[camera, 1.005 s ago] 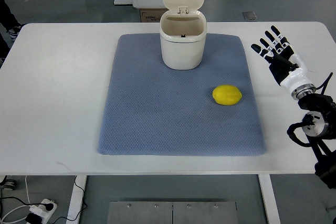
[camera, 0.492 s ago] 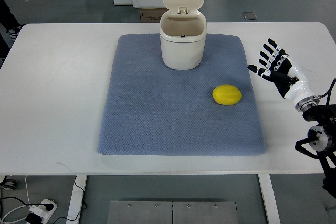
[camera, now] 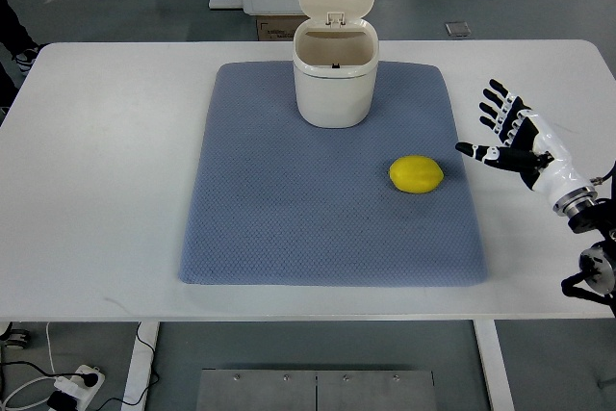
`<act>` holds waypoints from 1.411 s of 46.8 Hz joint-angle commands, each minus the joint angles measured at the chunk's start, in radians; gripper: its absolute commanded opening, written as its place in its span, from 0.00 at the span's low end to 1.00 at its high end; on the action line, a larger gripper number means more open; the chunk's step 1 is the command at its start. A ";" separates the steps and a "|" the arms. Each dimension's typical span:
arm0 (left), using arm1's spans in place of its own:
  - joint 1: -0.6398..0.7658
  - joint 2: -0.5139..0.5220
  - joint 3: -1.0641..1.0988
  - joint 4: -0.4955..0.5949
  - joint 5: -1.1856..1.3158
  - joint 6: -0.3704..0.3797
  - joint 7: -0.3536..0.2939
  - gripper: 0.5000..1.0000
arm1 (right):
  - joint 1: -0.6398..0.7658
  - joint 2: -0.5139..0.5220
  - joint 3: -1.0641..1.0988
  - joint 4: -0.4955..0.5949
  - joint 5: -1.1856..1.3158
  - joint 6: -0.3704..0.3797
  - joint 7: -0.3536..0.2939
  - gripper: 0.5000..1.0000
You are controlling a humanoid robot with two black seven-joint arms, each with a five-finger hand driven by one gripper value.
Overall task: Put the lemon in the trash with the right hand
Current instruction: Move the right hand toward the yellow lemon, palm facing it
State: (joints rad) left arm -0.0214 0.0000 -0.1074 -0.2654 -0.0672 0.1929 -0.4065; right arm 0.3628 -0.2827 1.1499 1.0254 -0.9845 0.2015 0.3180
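Over the last second the right hand (camera: 508, 139) has been sliding down the right side of the frame and turning inward, so its spread, empty fingers are now pointing left toward the lemon (camera: 416, 174); judging by that, the reach is under way and the grasp is not yet begun. The lemon is lying where it was, right of centre on the blue mat (camera: 289, 228), a smooth, bright yellow oval resting on its side. The trash bin (camera: 334, 74) is standing at the upper centre, lid flipped open
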 commanded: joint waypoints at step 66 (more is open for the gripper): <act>0.000 0.000 0.000 0.000 0.000 0.000 0.000 1.00 | 0.013 0.011 -0.265 -0.008 -0.114 -0.189 0.105 0.98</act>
State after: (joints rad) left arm -0.0215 0.0000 -0.1074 -0.2653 -0.0674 0.1928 -0.4065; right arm 0.3749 -0.2729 0.8977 1.0235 -1.0984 0.0315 0.4157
